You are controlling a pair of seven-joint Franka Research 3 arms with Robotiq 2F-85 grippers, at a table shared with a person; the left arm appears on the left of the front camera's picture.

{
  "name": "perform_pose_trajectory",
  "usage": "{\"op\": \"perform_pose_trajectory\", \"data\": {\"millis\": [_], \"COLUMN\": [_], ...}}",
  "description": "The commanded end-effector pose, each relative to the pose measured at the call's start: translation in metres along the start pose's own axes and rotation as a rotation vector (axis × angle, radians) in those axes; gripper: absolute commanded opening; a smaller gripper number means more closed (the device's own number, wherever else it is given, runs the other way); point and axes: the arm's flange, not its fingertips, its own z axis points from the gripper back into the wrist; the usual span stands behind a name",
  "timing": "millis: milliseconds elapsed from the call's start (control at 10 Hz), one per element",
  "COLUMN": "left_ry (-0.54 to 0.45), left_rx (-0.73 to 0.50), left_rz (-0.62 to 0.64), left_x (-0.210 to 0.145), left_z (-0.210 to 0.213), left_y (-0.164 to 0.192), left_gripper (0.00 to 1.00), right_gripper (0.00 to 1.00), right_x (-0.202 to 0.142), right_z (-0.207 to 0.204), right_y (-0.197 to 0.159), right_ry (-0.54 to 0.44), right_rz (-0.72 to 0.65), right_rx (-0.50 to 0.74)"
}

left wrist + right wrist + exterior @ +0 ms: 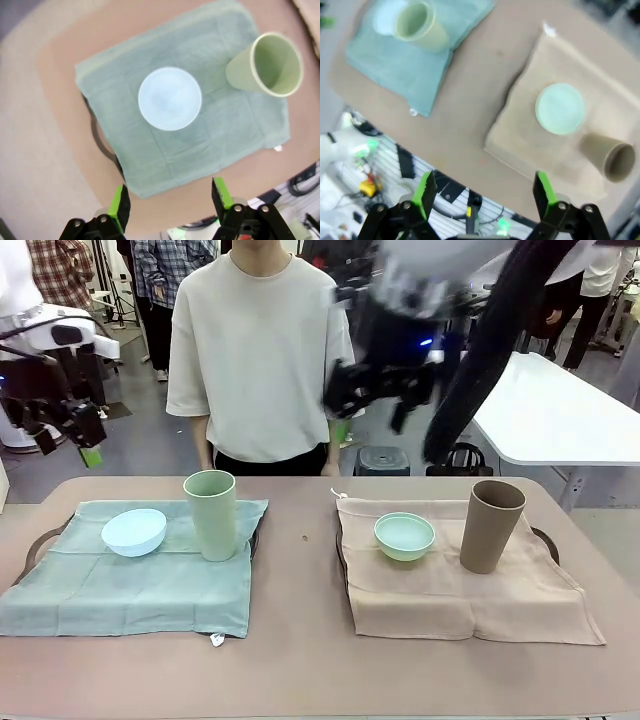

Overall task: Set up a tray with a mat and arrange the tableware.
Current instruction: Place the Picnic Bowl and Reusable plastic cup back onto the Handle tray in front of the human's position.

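The tableware stands in two sets on the brown surface (pixel 300 660). On the robot's left, a pale blue bowl (pixel 134 532) and a tall pale green cup (pixel 211 514) rest on a green mat (pixel 130 590) spread over a tray whose dark handle (pixel 38 543) pokes out at the mat's left edge; the cup stands upright just to the right of the bowl, near the mat's far right corner. On the robot's right, a mint green bowl (pixel 405 536) and a brown-tan cup (pixel 490 525) sit on a tan mat (pixel 460 595) laid over a second tray, its handle (pixel 547 540) showing at the right side; the cup is upright to the right of the bowl and apart from it. The left end effector (pixel 68 425) hangs well above the table's left end with its green-tipped fingers (pixel 219 192) spread apart and nothing between them. The right end effector (pixel 378 390) is raised high over the near side, blurred, its fingers (pixel 543 190) also spread wide and empty. A person (pixel 258 350) in a pale shirt stands at the far side.
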Motion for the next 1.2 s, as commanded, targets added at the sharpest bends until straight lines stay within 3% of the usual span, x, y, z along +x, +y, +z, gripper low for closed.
{"op": "perform_pose_trajectory", "data": {"millis": [0, 100, 300, 400, 700, 1100], "left_ry": [0.008, 0.002, 0.015, 0.010, -0.095, -0.179], "left_rx": [-0.161, -0.250, -0.367, -0.411, -0.596, -0.722], "left_rz": [0.115, 0.136, 0.185, 0.216, 0.291, 0.442], "left_x": [-0.002, 0.000, -0.002, -0.006, -0.035, -0.079], "left_z": [0.011, 0.009, 0.002, -0.002, 0.006, -0.002], "left_y": [0.041, 0.061, 0.097, 0.115, 0.172, 0.218], "left_gripper": [0.86, 0.86, 0.86, 0.86, 0.86, 0.86], "right_gripper": [1.00, 1.00, 1.00, 1.00, 1.00, 1.00], "right_x": [-0.014, -0.021, -0.048, -0.068, -0.135, -0.218], "right_z": [0.011, 0.013, 0.025, 0.037, 0.080, 0.045], "right_y": [-0.089, -0.123, -0.181, -0.206, -0.257, -0.304], "right_ry": [0.067, 0.083, 0.034, -0.019, -0.308, -0.378], "right_rz": [-0.216, -0.338, -0.455, -0.485, -0.553, -0.714], "right_rx": [-0.003, -0.002, 0.030, 0.114, 0.487, 0.652]}}
